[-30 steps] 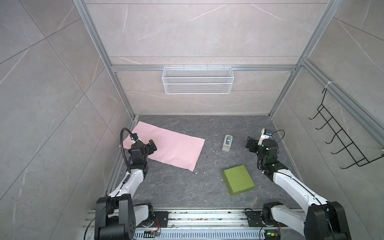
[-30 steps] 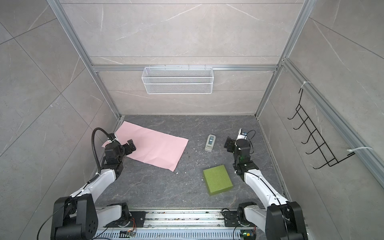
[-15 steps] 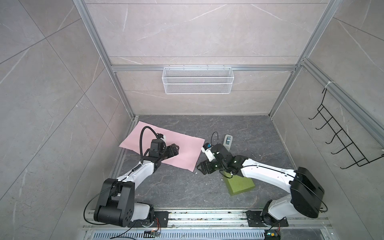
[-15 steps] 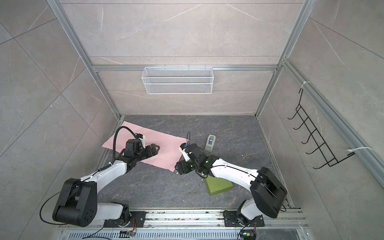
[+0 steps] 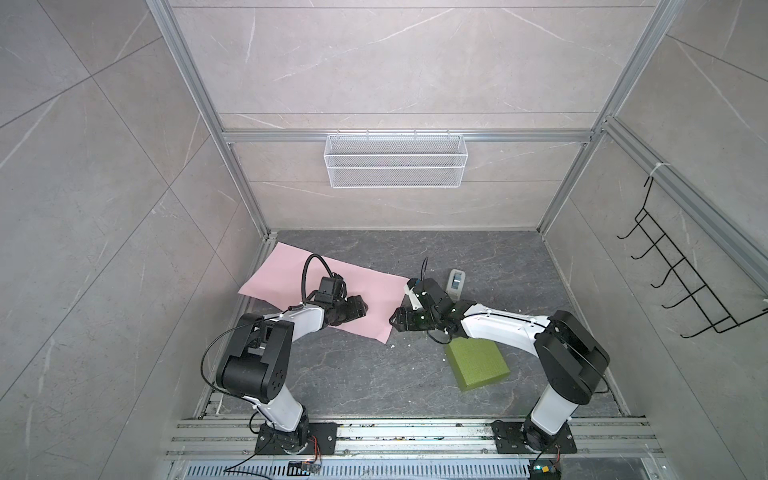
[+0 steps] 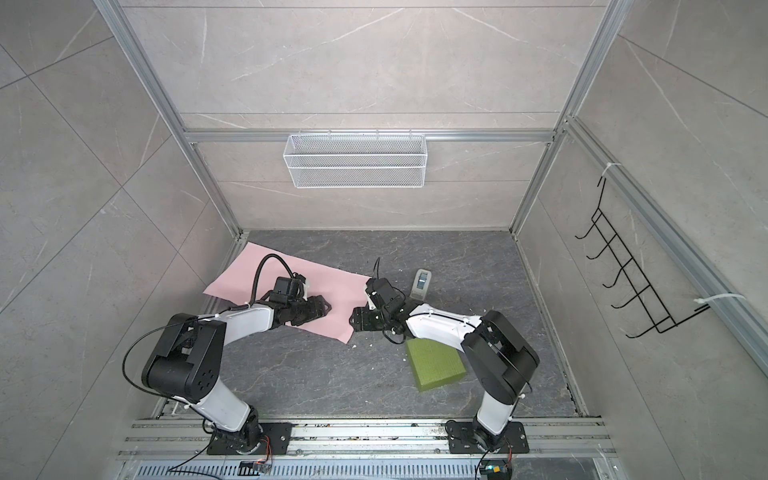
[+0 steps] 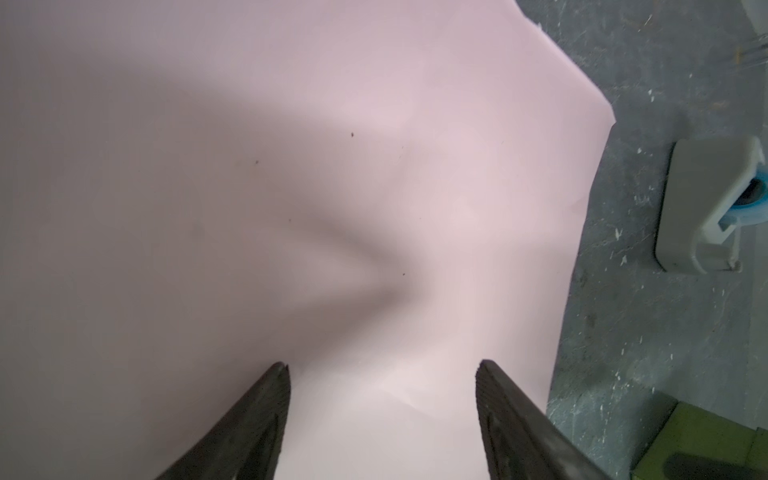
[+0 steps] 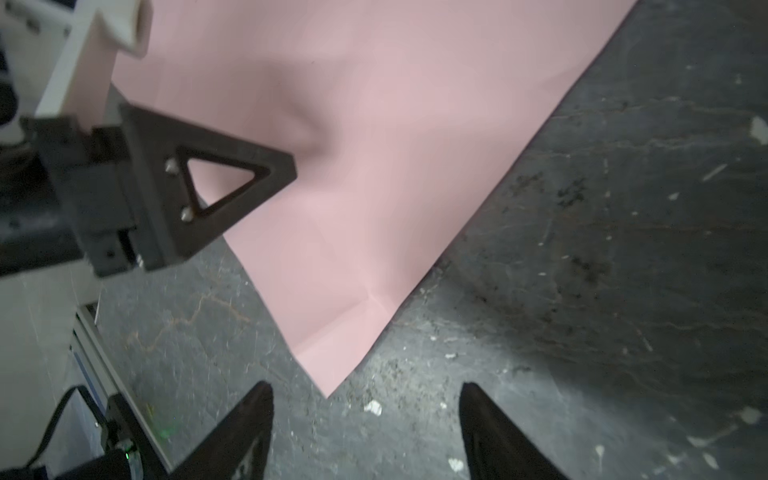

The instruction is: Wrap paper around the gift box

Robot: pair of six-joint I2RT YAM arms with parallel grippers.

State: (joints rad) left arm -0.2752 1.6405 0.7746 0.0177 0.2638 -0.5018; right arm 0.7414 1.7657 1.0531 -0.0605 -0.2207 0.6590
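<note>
No legible text, label, brand, number or sign in any view. Paper point(image 5: 282, 274), gift box point(image 5: 478, 365) and tape dispenser point(image 5: 456, 284) show plain faces; any finer marking is too small to read.

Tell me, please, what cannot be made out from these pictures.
gift box: far corner hidden under the right arm, both top views.
paper: underside faces the table; part hidden under the left gripper, both top views.
tape dispenser: too small for detail, both top views.
</note>
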